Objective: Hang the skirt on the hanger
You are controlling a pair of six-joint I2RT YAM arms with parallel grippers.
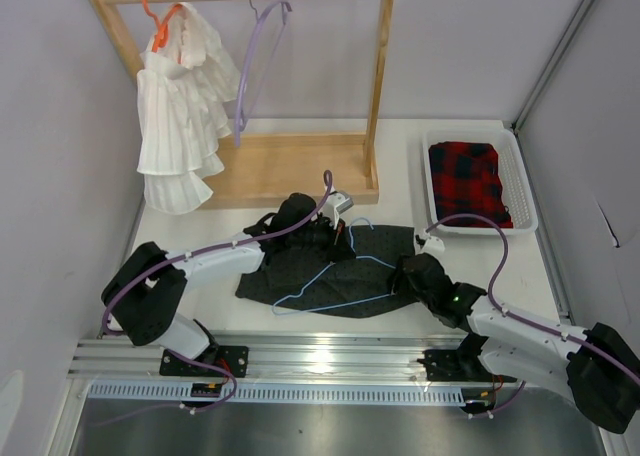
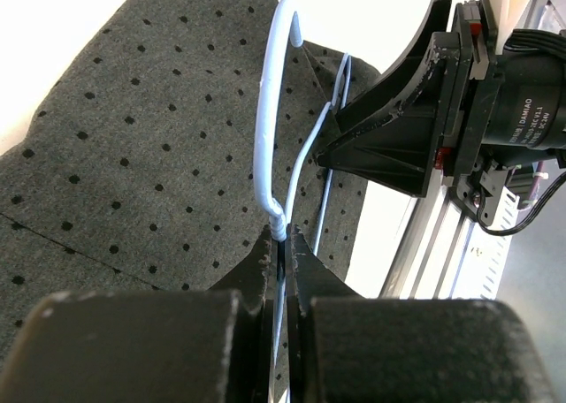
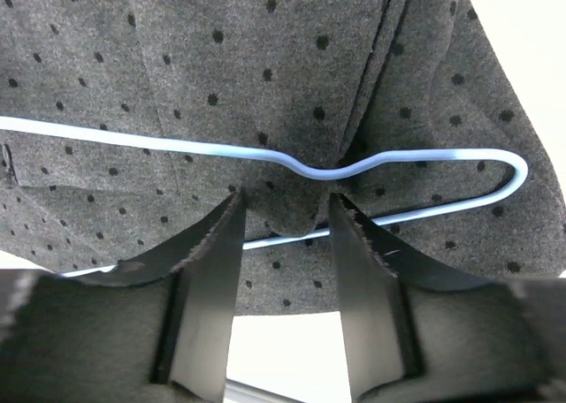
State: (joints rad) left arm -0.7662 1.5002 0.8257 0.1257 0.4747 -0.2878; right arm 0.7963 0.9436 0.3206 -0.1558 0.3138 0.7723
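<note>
Top external shows skirt point(image 1: 300, 276) and hanger point(image 1: 336, 305) on white table point(image 1: 400, 171)

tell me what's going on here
A dotted grey skirt lies on the table with a light-blue wire hanger on top of it; it is not hung yet. The left gripper is shut on the hanger wire just below its hook. The right gripper is open, its fingers either side of a raised fold of the skirt.
</note>
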